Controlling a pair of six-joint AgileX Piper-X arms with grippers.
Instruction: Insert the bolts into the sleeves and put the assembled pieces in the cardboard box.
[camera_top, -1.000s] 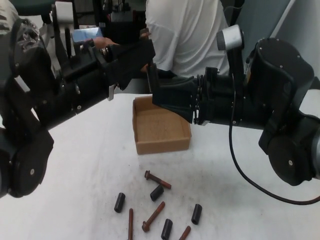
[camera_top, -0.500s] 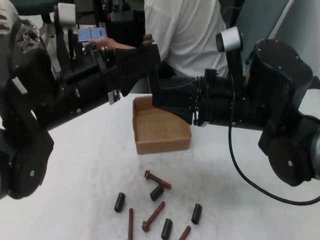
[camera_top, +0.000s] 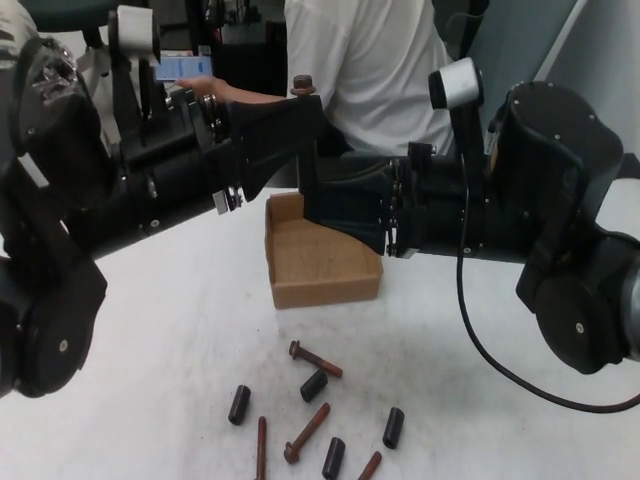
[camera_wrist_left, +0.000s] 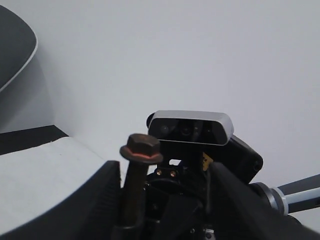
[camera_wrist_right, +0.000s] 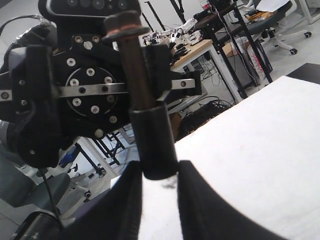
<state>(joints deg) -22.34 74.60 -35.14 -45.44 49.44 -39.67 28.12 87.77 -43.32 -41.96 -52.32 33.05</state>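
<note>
Rust-brown bolt (camera_wrist_right: 131, 65) stands upright, head up, its shank sunk into the black sleeve (camera_wrist_right: 154, 142), long axes in line; your right gripper (camera_wrist_right: 159, 174) clamps that sleeve, near the cardboard box (camera_top: 325, 290). Your left gripper (camera_wrist_left: 160, 195) is spread wide; the bolt is just beside one finger.

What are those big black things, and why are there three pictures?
They are two robot arms, a left arm and a right arm, and each one ends in two fingers. One picture comes from a camera high up behind the arms. The other two come from a small camera on each wrist. On the white table lie four loose bolts and four short black sleeves, near a cardboard box. The right fingers hold a sleeve with a bolt standing in its top. The left fingers look open, close beside that bolt.
</note>
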